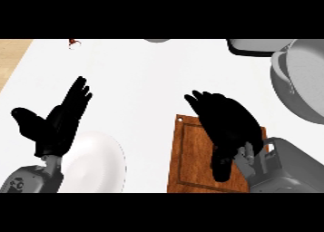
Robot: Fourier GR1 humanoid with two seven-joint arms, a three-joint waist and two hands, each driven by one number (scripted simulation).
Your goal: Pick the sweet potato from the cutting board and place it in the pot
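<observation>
A white surface (151, 77) fills most of the head view, with a strip of pale wood along its left edge. A brown wooden cutting board (191, 158) lies at the lower middle, its long axis running away from the robot, a small hole near its far left corner. The right hand (224, 124) is spread over the board's right part, fingers straight and pointing up and to the left, palm down; it covers that part of the board, and the sweet potato cannot be seen, so its position and direction cannot be told. The grey pot (305, 84) stands at the right edge, well apart from the board. The left hand (57, 124) rests open at the left, fingers up, just beside a white plate (100, 163). A small reddish thing (74, 43) lies at the far left. No writing can be read.
</observation>
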